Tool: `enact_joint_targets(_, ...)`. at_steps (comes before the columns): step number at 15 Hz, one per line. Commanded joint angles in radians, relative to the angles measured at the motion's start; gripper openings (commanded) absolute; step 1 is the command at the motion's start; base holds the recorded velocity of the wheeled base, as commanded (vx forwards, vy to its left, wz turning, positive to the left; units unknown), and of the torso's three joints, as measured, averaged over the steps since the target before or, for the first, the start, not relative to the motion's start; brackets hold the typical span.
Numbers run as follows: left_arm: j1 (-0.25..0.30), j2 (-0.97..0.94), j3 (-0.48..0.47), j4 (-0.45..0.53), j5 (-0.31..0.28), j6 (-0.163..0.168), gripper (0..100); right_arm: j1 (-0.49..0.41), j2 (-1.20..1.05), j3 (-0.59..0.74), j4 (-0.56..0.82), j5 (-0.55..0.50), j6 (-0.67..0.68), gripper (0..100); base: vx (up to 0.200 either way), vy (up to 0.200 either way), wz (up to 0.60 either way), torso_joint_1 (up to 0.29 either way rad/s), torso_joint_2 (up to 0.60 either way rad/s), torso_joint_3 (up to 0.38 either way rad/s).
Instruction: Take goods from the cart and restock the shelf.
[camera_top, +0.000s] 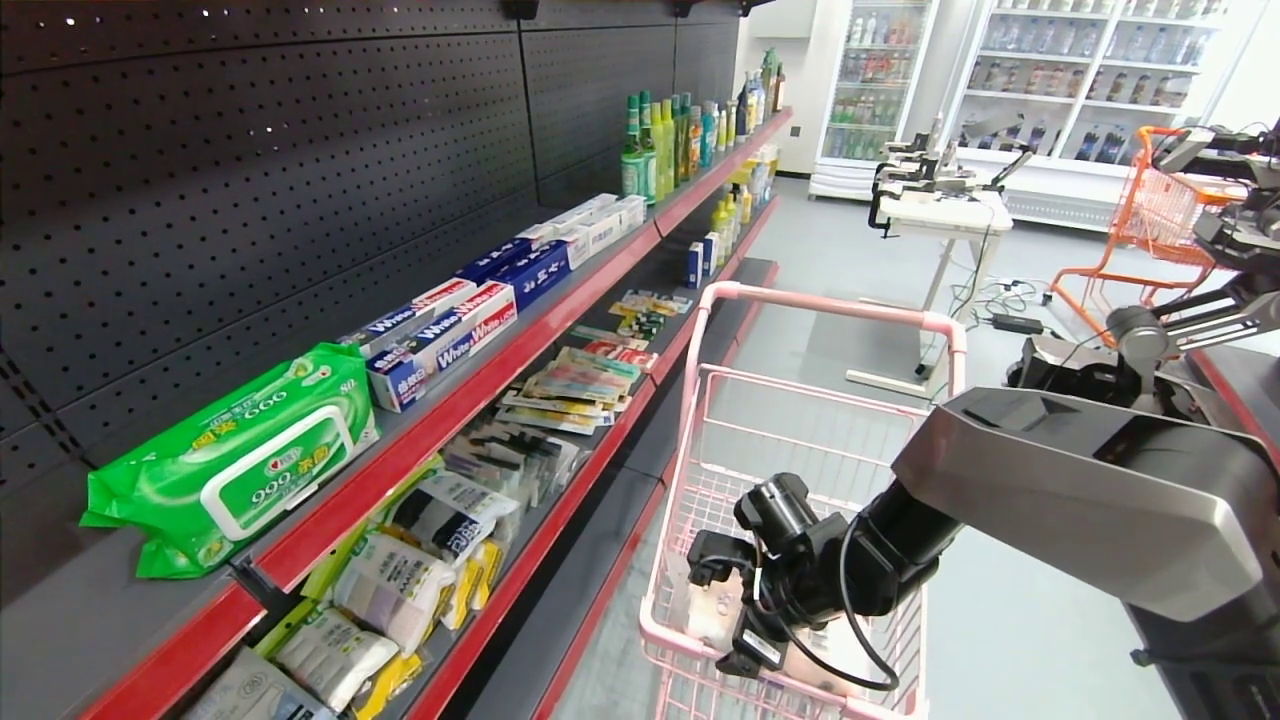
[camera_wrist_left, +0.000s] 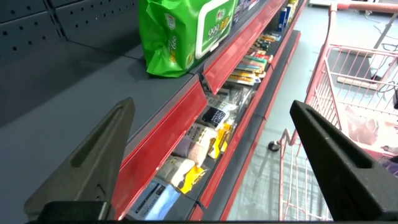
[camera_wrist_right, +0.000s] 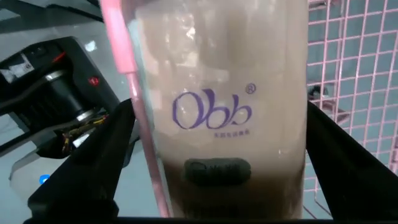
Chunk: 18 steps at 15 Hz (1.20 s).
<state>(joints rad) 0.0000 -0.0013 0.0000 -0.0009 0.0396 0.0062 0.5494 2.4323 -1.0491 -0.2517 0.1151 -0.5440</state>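
Observation:
A pink wire cart (camera_top: 830, 305) stands in the aisle beside the shelf (camera_top: 480, 390). My right gripper (camera_top: 725, 600) is down inside the cart, open, its fingers on either side of a pale beige pack (camera_top: 705, 620). In the right wrist view that pack (camera_wrist_right: 217, 74) with purple print sits between the fingers (camera_wrist_right: 93, 162) of the right gripper (camera_wrist_right: 221, 143), just behind the cart's pink rim (camera_wrist_right: 124, 68). My left gripper (camera_wrist_left: 211, 124) hangs open and empty over the bare grey near end of the top shelf board (camera_wrist_left: 74, 93). A green wipes pack (camera_top: 240, 455) (camera_wrist_left: 186, 31) lies there further along.
Toothpaste boxes (camera_top: 450, 330) and green bottles (camera_top: 660, 140) line the top shelf further back. Soft packs (camera_top: 400, 580) fill the lower shelf. An orange cart (camera_top: 1160, 215), a white table (camera_top: 945, 215) and glass-door fridges stand at the far end of the aisle.

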Motion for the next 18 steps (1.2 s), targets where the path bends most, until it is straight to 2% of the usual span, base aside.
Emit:
enact_joint_targets(1,0.0,0.001,0.0,-0.001,0.0,0.0,100,-0.002,-0.024,-0.002,0.002,0.035,0.013,100,0.0,0.0,0.0,0.0,0.0,0.0)
enact_joint_targets(7,0.0,0.001,0.0,-0.001,0.0,0.0,100,-0.042,-0.036,0.003,0.005,0.038,0.033,100,0.0,0.0,0.0,0.0,0.0,0.0)
enact_joint_targets(11,0.0,0.001,0.0,-0.001,0.0,0.0,100,-0.04,-0.012,0.003,0.002,-0.008,0.012,100,0.0,0.0,0.0,0.0,0.0,0.0)
enact_joint_targets(18,0.0,0.001,0.0,-0.001,0.0,0.0,100,-0.032,0.01,-0.009,0.0,-0.008,-0.033,100,0.0,0.0,0.0,0.0,0.0,0.0)
